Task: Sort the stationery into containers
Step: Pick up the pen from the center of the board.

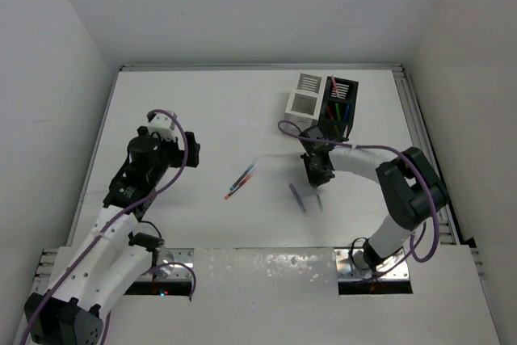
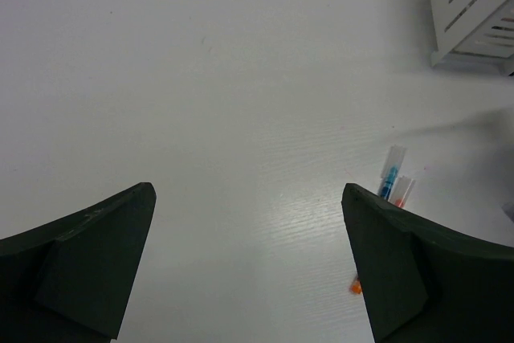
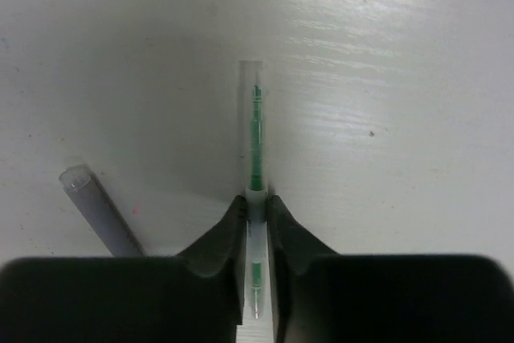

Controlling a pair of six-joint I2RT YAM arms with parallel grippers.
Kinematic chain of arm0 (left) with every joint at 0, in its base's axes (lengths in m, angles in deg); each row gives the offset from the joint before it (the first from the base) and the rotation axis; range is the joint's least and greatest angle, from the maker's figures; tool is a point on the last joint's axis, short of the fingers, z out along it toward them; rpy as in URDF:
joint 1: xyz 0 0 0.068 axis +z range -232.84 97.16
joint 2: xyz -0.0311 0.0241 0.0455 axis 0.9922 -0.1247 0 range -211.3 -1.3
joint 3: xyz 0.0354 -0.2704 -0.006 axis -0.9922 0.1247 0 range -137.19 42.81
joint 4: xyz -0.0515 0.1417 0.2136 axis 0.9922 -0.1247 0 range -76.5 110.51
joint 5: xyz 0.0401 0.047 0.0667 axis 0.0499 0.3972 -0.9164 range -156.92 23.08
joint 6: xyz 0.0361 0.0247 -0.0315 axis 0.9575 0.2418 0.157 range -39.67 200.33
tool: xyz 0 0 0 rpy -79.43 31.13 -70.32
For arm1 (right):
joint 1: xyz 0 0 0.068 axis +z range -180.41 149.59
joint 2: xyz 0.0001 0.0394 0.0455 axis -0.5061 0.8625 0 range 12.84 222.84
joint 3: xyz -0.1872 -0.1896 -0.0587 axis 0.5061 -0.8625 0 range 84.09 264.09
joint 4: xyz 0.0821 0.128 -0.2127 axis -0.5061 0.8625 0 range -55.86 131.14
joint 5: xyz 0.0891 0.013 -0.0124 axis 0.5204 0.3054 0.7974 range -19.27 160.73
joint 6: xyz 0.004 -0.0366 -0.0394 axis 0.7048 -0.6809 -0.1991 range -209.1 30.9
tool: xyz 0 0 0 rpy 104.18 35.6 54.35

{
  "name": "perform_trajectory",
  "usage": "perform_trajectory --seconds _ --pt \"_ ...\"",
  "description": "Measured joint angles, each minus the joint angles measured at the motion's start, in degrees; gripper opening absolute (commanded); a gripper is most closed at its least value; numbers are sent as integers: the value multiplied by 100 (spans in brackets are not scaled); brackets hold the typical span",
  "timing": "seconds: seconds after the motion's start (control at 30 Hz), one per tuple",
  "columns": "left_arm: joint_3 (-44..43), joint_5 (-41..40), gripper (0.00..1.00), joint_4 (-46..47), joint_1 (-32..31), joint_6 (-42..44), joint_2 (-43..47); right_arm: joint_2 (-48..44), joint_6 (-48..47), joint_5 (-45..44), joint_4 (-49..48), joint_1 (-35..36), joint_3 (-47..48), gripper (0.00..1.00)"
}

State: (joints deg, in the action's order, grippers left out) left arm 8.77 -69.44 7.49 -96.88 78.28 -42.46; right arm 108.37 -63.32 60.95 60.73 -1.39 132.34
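My right gripper is shut on a clear pen with green ink, held low at the table between its fingertips. A grey-purple pen lies just left of it, also in the right wrist view. A blue pen and a red pen lie side by side mid-table; their clear caps show in the left wrist view. The white container and the black container, with several pens in it, stand at the back right. My left gripper is open and empty over bare table.
The white container's slatted corner shows top right in the left wrist view. A metal rail runs along the table's right edge. White walls close in the table on three sides.
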Motion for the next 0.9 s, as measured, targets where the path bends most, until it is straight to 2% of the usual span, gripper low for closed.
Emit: perform_trajectory --seconds 0.1,0.3,0.43,0.53,0.63,0.73,0.83,0.9 --pt "37 -28 99 -7 55 0 4 -31 -146 -11 -48 9 -26 0" --pt "42 -52 99 2 129 2 2 -98 -579 -236 122 103 -17 0" --pt "42 -81 100 42 164 9 -20 -337 -1086 -380 542 267 470 0" --pt "42 -118 99 42 219 28 -44 -881 -1362 -302 490 365 1010 0" --pt "42 -144 100 48 286 39 -66 -1543 -1530 -101 -42 304 1443 0" --pt "42 -149 100 92 372 48 -125 -1895 -1611 -13 -986 11 1698 0" --pt "42 -146 100 122 442 50 -203 -1720 -1681 -179 -2264 -487 1825 0" --pt "42 -140 100 120 494 50 -251 -1287 -1698 -398 -3034 -848 1978 0"
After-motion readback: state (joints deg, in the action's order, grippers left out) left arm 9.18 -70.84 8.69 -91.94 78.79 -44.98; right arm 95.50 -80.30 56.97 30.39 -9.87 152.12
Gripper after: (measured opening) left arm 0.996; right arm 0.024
